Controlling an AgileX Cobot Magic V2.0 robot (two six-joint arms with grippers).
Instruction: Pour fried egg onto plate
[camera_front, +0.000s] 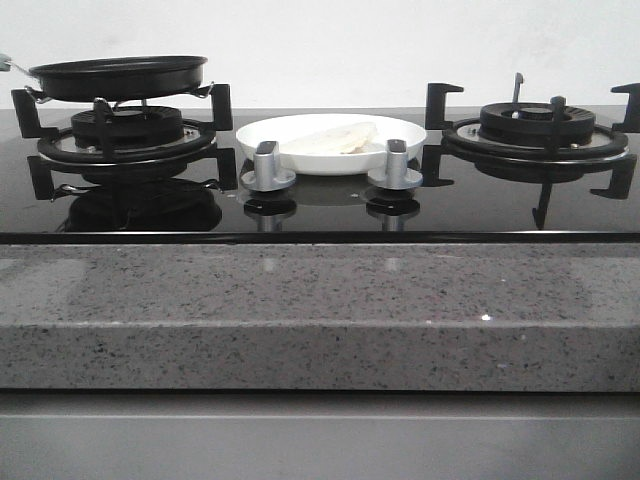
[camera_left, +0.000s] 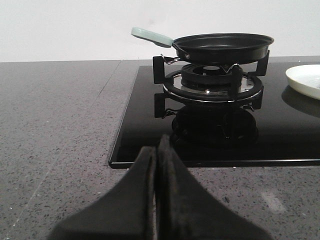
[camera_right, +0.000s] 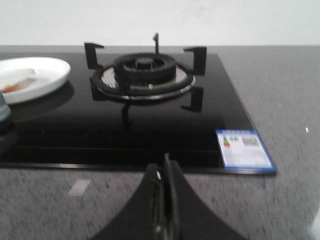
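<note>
- Front view shows you the plate on the black glass hob, midway between the two burners and just behind the two silver knobs.
- You can see the fried egg lying inside the plate, a pale floppy sheet that sits toward the plate's middle and right part. Its long axis runs roughly left to right across the plate, with the right end raised a little higher than the left.
- In the right wrist view you find the same plate at the edge of the picture, and the egg there is a blurred white shape with an orange streak; you cannot tell more of its outline from this.
- You see the black frying pan resting level on the left burner's grate, its pale handle reaching away from the plate, toward the grey stone counter.
- The right burner carries nothing on its grate.
- Your left gripper hovers over the counter in front of the hob, its two dark fingers pressed together with nothing between them.
- Your right gripper hangs likewise over the counter before the hob's front edge, fingers closed on each other and empty, near the hob's blue-edged label.
</note>
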